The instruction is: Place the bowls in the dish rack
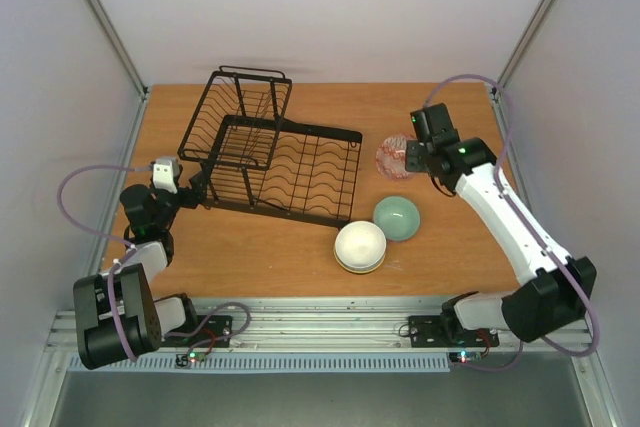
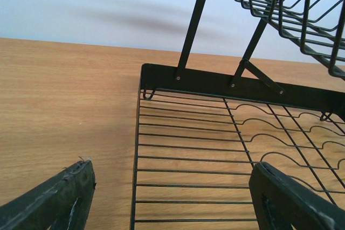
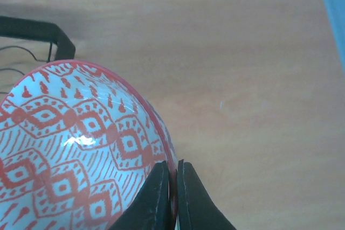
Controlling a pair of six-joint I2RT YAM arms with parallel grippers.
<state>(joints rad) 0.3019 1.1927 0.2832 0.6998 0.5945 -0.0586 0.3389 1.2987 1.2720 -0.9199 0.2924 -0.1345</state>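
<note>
The red-and-white bowl sits at the three o'clock end of the dish rack, just beside the corner of its frame, and I have it by the rim. My right pincer is closed almost to nothing, one finger inside the lip and one outside, pinching the wall at the bowl's three o'clock edge in the wrist view. I cannot tell whether its foot is clear of the worktop. The move I judge comes next turns on one line: from my right pincer the rack's wavy slots lie at nine o'clock, a short carry across. The rack's long axis runs roughly nine to three, with the tall basket at the far nine o'clock end, so the slotted tray is the near part. My right arm is plainly the closer one for this bowl. The green bowl waits at six o'clock of the held one, and the cream bowl at seven, seemingly on something with a yellowish edge. My left pincer hangs wide open and empty at the rack's nine o'clock end, its fingers either side of the tray's corner.
</note>
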